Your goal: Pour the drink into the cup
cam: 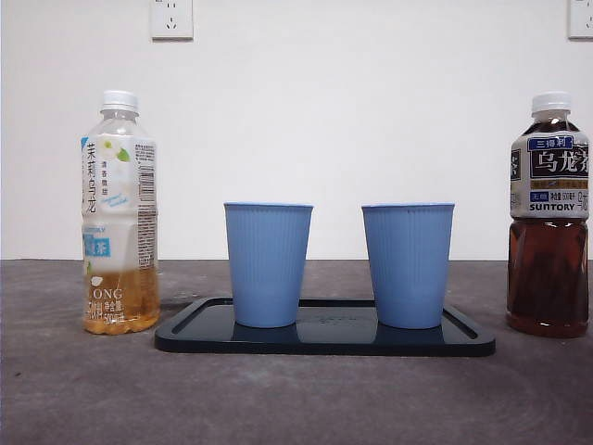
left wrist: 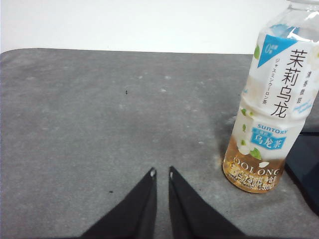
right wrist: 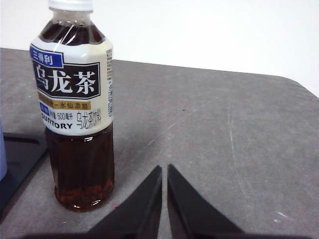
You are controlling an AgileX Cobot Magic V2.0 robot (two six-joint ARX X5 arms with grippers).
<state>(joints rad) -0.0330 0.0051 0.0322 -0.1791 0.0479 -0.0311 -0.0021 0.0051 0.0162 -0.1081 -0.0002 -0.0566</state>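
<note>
While both arms wait out of the front view, my left claw (left wrist: pixel 161 173) hangs over bare grey bench (left wrist: pixel 99 124) with its 2 jaws pressed nearly together, pinching nothing. My right claw (right wrist: pixel 164 169) is likewise drawn together and empty. Near the left claw stands the pale jasmine oolong bottle (left wrist: pixel 271 104), capped, upright, holding only a low layer of golden tea. Near the right claw stands the dark oolong bottle (right wrist: pixel 77 104), upright, capped, nearly full of brown tea.

Seen from the front, the black tray (cam: pixel 324 341) lies between the 2 bottles, the pale one (cam: pixel 119 213) just beside its left end and the dark one (cam: pixel 548 213) just beyond its right end. 2 blue ribbed cups stand upright on the tray, the left cup (cam: pixel 268 264) and the right cup (cam: pixel 408 264), apart from each other. Behind them rises a white wall with a socket (cam: pixel 171 19).
</note>
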